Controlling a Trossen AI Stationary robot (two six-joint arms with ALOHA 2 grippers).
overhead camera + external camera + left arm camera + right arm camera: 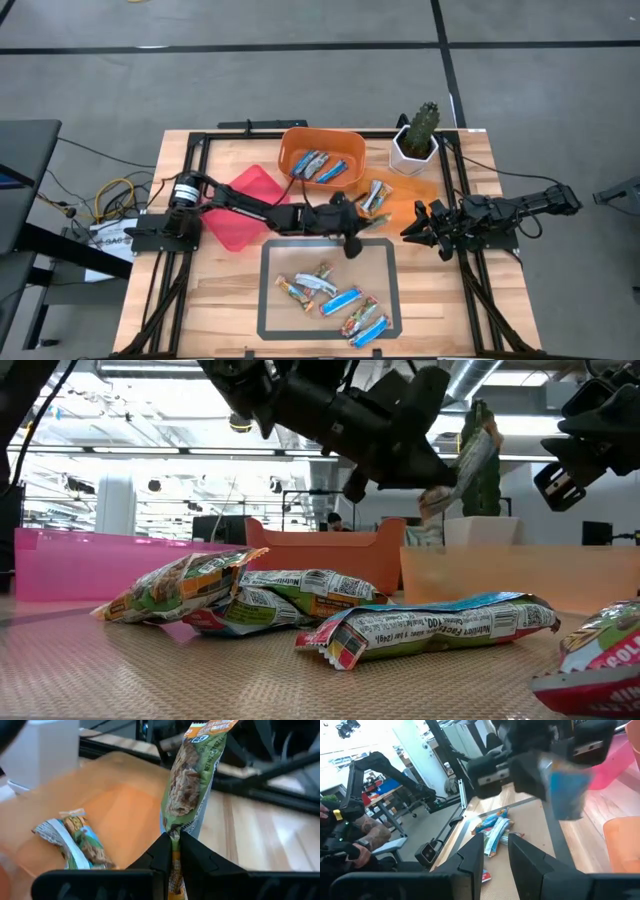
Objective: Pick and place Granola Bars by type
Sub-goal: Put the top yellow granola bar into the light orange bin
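My left gripper (172,840) reaches from the table's left over a pale-orange see-through bin and is shut on a green-and-brown granola bar (187,785), which also shows in the low view (470,460). Two other bars lie side by side in that bin. Several more bars (330,295) lie on the grey-framed mat (265,300) near the front edge. An orange bin (290,150) at the back holds a few blue-and-white bars (325,165). My right gripper (418,230) waits open at the pale-orange bin's right, with nothing between its fingers (470,855). My left gripper pinches the bar near one end of its wrapper (174,832) between its two fingers. The fingers come nearly level from the table's left and lie along the bar. The bar sticks out beyond the fingertips, tilted upward, lifted clear above the pale-orange bin.
A pink bin (245,205) lies under my left arm. A cactus in a white pot (415,140) stands at the back right, close behind the pale-orange bin. Black frame rails (470,280) run along both table sides. People show in the room beyond.
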